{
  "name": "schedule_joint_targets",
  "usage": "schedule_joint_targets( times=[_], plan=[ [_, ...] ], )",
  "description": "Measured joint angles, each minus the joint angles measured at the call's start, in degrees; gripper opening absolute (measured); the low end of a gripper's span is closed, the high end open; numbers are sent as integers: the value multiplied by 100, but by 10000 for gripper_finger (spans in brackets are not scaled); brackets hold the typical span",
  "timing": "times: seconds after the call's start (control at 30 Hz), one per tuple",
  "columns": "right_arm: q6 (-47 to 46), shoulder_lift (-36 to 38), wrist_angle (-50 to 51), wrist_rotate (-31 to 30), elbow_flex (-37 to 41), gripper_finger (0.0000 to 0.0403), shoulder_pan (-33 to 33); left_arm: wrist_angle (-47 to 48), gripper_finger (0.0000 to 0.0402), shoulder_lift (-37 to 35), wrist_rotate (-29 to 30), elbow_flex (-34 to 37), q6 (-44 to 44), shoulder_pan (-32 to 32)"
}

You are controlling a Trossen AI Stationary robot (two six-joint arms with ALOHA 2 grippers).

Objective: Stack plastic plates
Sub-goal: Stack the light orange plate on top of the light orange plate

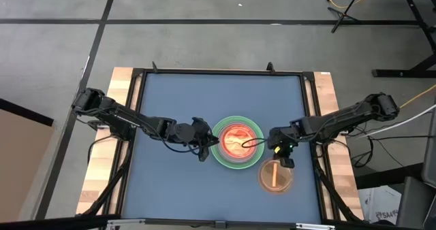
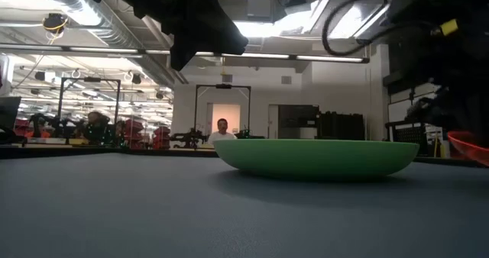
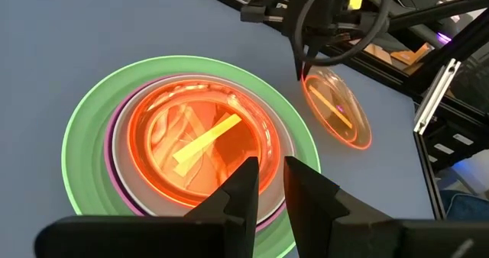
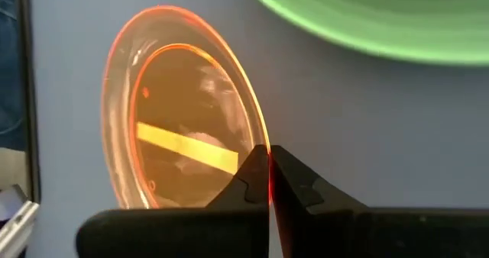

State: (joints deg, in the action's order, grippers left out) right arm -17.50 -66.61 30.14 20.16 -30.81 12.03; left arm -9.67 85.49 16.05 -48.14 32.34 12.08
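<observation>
Clamped on the rim of the last loose orange plate (image 4: 179, 109), my right gripper (image 4: 267, 178) tilts it off the worktop (image 1: 170, 189) beside the green plate (image 1: 236, 143), whose stack looks nearly finished, while my left gripper (image 3: 265, 183) hovers there, fingers slightly apart.

Stack of plates (image 1: 236, 143) sits near middle of my bench (image 1: 184, 101), largest plate (image 1: 219, 158) at bottom, smaller ones nested in it. Lone small plate (image 1: 274, 176) lies apart, toward right front of stack, near bench's right edge. My left tool (image 1: 206, 148) just beside stack's left rim. My right tool (image 1: 287, 162) at lone plate's rim, pinching it, between stack and bench's right edge.
</observation>
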Motion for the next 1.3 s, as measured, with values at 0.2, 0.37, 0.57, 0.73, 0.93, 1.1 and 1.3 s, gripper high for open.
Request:
schedule_joint_targets(
  times=[0.2,0.37,0.57,0.73,0.93,1.1,1.3],
  plan=[
    [-3,3,-11,0,-311,0,-3,0,57,0,0,0,-2,0],
    [-29,3,-9,-26,-562,0,-4,1,57,0,0,0,0,0],
    [-252,5,-20,-288,-897,0,-4,0,57,0,0,0,0,0],
    [-655,9,-61,-670,-1154,0,-7,2,57,0,0,0,4,0],
    [-980,9,-192,-1159,-1319,0,-171,2,57,0,1,0,4,-1],
    [-1108,9,-535,-1196,-1320,0,-657,0,57,0,0,0,2,0],
    [-1084,7,-750,-1314,-1320,0,-1326,2,57,0,2,0,2,-2]
  ],
)
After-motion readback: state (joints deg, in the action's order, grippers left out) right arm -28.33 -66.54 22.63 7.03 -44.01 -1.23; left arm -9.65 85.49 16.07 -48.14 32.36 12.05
